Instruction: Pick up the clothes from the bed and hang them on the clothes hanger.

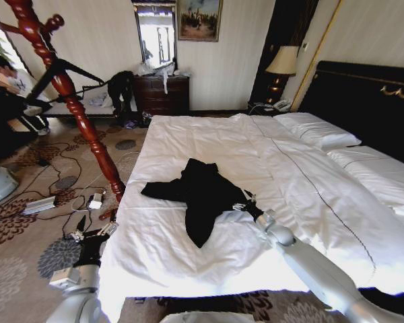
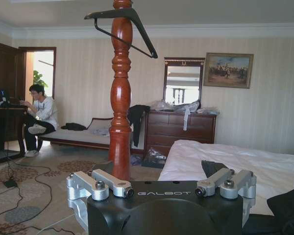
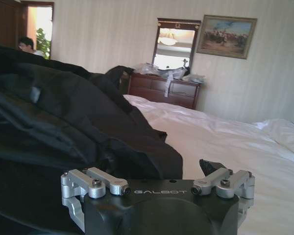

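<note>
The black coat [image 1: 202, 195] lies crumpled on the white bed [image 1: 310, 175], near its foot end. My right gripper [image 1: 246, 207] is low over the duvet at the coat's edge nearest the pillows. In the right wrist view the coat [image 3: 63, 117] bulks right in front of the open right gripper [image 3: 159, 169], with nothing between the fingers. The black clothes hanger [image 1: 71, 67] hangs high on a red turned-wood stand [image 1: 87, 128] beside the bed's foot corner. My left gripper [image 1: 87, 235] hovers open above the carpet, facing the stand and the clothes hanger [image 2: 125, 27].
Cables and a power strip [image 1: 40, 204] litter the patterned carpet by the stand. A dark dresser [image 1: 161, 94] and a bench with a smaller dark garment [image 1: 121, 84] line the far wall. A person sits at the bench's end. A lamp [image 1: 283, 60] stands by the headboard.
</note>
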Available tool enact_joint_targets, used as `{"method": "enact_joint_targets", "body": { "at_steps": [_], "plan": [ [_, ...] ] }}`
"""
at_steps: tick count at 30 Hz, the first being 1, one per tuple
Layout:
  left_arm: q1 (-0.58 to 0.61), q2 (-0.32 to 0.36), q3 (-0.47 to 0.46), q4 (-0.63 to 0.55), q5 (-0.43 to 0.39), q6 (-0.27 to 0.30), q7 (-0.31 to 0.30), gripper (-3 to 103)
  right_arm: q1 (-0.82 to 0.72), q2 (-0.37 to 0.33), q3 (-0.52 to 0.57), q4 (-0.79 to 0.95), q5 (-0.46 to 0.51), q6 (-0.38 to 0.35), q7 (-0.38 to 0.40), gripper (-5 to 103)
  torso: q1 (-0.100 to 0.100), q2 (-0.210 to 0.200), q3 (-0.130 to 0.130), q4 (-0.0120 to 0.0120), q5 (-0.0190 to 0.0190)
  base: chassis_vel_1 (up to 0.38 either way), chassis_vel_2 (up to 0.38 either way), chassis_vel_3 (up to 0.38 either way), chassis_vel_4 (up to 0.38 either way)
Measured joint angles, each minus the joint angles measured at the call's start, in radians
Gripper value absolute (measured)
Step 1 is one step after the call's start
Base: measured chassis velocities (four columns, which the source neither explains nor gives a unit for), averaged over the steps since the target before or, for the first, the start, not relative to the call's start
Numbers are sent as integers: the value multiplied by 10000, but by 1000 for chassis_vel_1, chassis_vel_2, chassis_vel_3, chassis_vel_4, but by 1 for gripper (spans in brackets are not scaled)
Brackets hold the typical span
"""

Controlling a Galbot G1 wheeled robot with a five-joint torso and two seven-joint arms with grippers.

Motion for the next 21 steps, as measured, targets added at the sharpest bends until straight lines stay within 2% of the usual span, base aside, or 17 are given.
{"method": "enact_joint_targets", "body": {
  "at_steps": [1,2,4,7,10,12,15,16,17,19,21],
  "plan": [
    [-26,-3,13,29,-1,3,-10,100,77,6,-39,-27,6,-91,137,102,0,0,0,-1,0,0,0,0,0],
    [-52,-10,37,47,-28,18,-23,100,174,14,-64,-50,10,-201,312,99,0,0,0,-2,0,0,0,0,0],
    [-73,-15,73,55,-123,71,-58,100,259,24,-68,-72,5,-308,456,99,0,0,-1,-1,-1,0,0,0,0],
    [-127,-24,135,115,-286,166,-140,100,476,47,-56,-99,-10,-699,820,83,0,0,0,1,0,0,0,0,0],
    [-148,-15,144,147,-285,170,-165,100,512,15,-49,-65,-15,-899,908,78,0,0,0,1,-1,0,0,0,0],
    [-177,-2,143,148,-296,180,-196,100,504,-135,-78,76,24,-1128,918,67,-1,0,-1,1,0,0,0,0,0],
    [-194,4,139,148,-303,183,-215,100,464,-226,-120,170,69,-1231,907,61,-1,0,-1,-1,0,0,0,0,0],
    [-208,6,136,164,-301,183,-243,100,419,-293,-139,235,72,-1312,863,51,-1,1,-1,0,1,0,0,0,0],
    [-213,3,136,175,-294,183,-262,100,396,-319,-139,261,59,-1366,839,45,-1,1,-1,0,0,0,0,0,0],
    [-216,-1,136,181,-287,183,-282,100,371,-339,-139,285,48,-1417,822,45,-1,1,-1,1,0,0,0,0,0],
    [-236,-5,138,193,-266,181,-339,100,311,-411,-134,353,39,-1584,779,34,-1,1,-1,1,1,0,0,0,0]
  ]
}}
